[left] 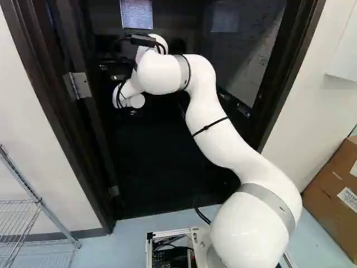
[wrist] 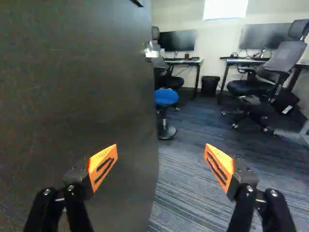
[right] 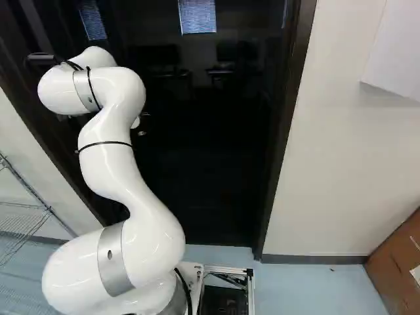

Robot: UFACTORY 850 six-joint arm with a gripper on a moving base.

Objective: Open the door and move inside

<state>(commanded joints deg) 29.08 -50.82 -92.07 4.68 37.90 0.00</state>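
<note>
The gripper (wrist: 160, 162) stands open in the wrist view, orange pads wide apart and nothing gripped. The dark door (wrist: 77, 87) fills one side there, swung inward, one finger in front of its face. Its free edge lies between the two fingers' lines of sight, and the other finger faces the room. A metal handle (wrist: 150, 52) shows at that edge, ahead of the gripper. In the left base view a hinge (left: 78, 85) sits at the doorway's left side. The arm reaches into the dark doorway; the gripper cannot be made out in either base view.
The door frame (right: 281, 138) stands right of the arm. A wire rack (left: 39, 204) is at the left, cardboard boxes (left: 334, 195) at the right. Inside are a blue stool (wrist: 166, 97), an office chair (wrist: 273, 72), desks with monitors, a bin (wrist: 210, 85) and carpet (wrist: 188, 179).
</note>
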